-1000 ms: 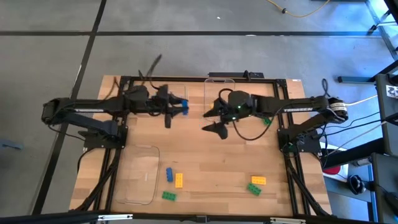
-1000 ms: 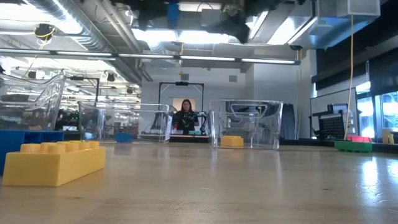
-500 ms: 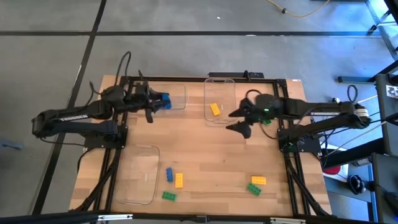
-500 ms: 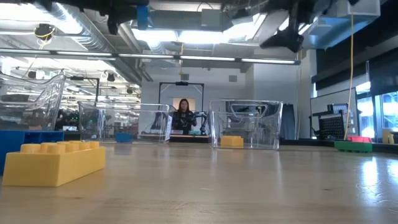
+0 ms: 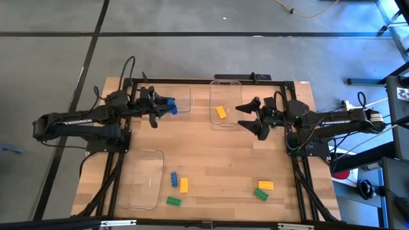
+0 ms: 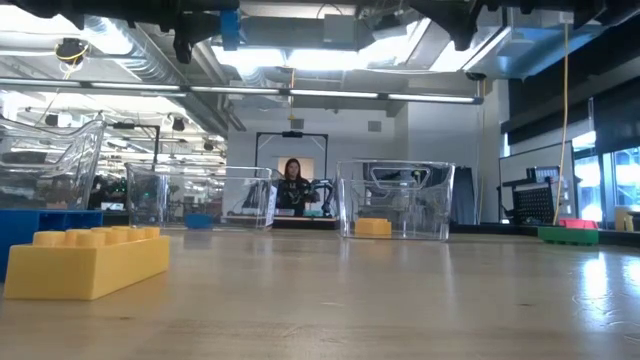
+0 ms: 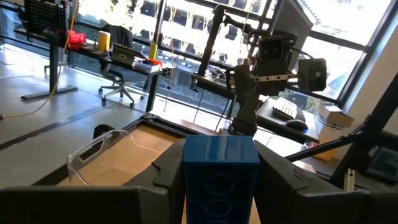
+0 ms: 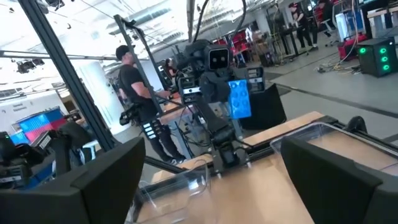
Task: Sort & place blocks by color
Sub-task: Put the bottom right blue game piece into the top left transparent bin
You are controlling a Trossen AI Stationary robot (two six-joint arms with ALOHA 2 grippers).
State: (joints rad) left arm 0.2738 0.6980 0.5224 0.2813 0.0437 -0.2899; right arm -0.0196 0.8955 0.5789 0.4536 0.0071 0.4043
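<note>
At the upper left of the high view, the left gripper [image 5: 163, 106] has its fingers clenched on a blue block [image 5: 170, 106], held above the right half of the clear tray [image 5: 183, 101] at the bench's far left-centre. In the left wrist view that blue block [image 7: 220, 171] fills the gap between the fingers [image 7: 169, 168], studs away from the camera as far as I can judge, long axis running up and down, across the fingers. The coming move seems to turn on this: the tray lies mostly toward the top of the picture from the held block, so a short carry that way should bring it further over the tray before release.

Further right, a second clear tray [image 5: 225, 88] at top centre holds a yellow block [image 5: 221, 112]. Right of it the right gripper [image 5: 252, 116] hangs with fingers spread wide and empty, beside that tray, well apart from any loose block.

Along the lower part of the high view lie a third clear tray [image 5: 146, 179], then a blue block [image 5: 174, 179], a yellow block [image 5: 184, 185] and a green block [image 5: 173, 201], and further right a yellow block [image 5: 265, 185] touching a green block [image 5: 261, 194].

Whether the left tray already holds anything is hard to make out from above. A green scrap shows beside the right arm, mostly hidden. In the low view both grippers are cut off at the top edge.
</note>
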